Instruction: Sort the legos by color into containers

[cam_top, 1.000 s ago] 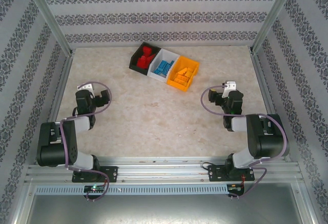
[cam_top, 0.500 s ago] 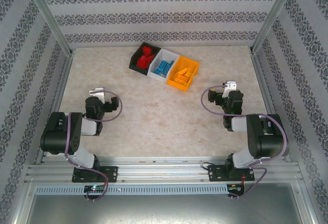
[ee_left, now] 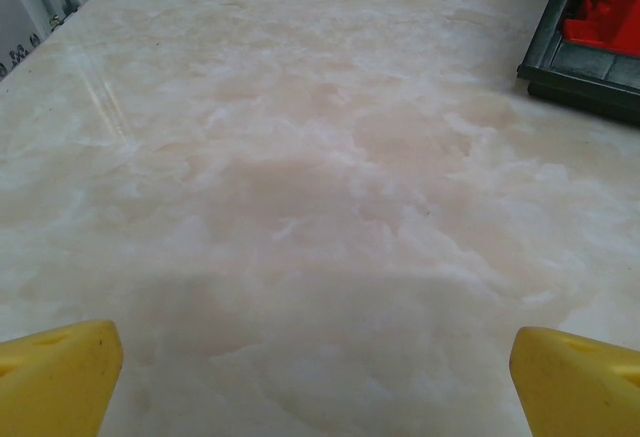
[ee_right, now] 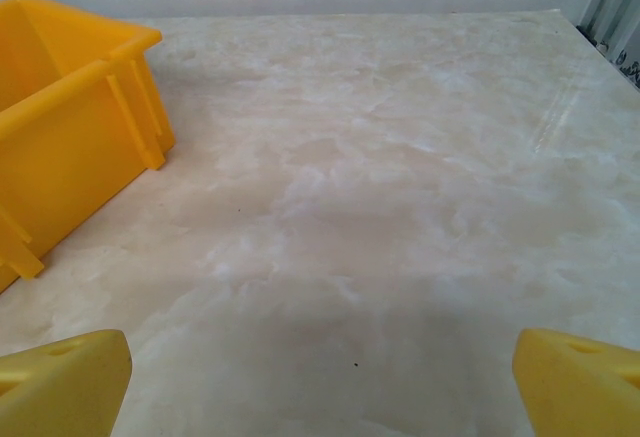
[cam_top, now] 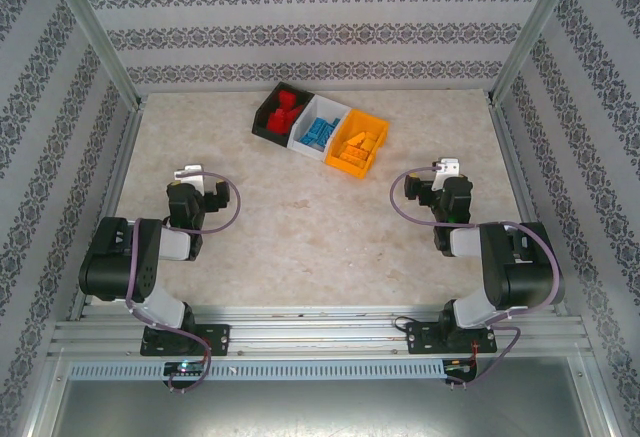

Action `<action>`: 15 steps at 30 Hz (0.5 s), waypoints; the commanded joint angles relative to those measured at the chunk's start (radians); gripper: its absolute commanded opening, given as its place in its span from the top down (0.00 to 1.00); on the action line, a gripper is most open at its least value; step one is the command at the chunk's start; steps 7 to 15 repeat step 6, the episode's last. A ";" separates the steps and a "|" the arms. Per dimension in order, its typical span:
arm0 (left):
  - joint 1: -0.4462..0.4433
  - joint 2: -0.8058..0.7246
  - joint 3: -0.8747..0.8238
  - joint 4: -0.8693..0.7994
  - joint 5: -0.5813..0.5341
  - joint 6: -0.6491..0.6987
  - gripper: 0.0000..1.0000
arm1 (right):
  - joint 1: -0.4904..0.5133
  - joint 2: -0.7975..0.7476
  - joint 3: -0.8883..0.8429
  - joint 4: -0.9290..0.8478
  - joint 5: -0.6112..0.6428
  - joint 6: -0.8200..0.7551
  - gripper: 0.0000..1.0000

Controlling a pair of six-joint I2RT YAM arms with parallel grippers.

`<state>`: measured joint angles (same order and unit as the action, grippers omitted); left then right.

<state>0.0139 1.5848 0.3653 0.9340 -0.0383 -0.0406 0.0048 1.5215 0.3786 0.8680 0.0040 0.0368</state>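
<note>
Left fingers (ee_left: 55, 377) are spread wide, holding nothing, low over the bare table (cam_top: 300, 227). Right fingers (ee_right: 60, 382) are likewise spread and empty. Open table lies ahead of both and out to the walls (cam_top: 60, 157). Near the far edge, three bins touch in a slanted row. The black bin (cam_top: 262, 123) holds red legos (cam_top: 285, 107), the white bin (cam_top: 298, 141) holds blue legos (cam_top: 320, 132), and the orange bin (cam_top: 340, 165) holds orange legos (cam_top: 362, 143).

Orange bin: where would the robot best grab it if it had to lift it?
On the orange bin, probably the long wall away from the white bin, pinched over its rim from above. That wall is thin, upright and free, while the opposite one is crowded by its neighbour.
</note>
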 commanded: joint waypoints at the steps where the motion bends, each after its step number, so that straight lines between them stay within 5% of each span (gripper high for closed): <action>1: -0.008 0.000 0.012 0.021 0.001 0.020 0.00 | 0.010 -0.006 0.016 0.014 0.014 -0.015 0.02; 15: -0.007 0.001 0.012 0.021 0.000 0.021 0.00 | 0.008 -0.011 0.009 0.022 0.010 -0.014 0.02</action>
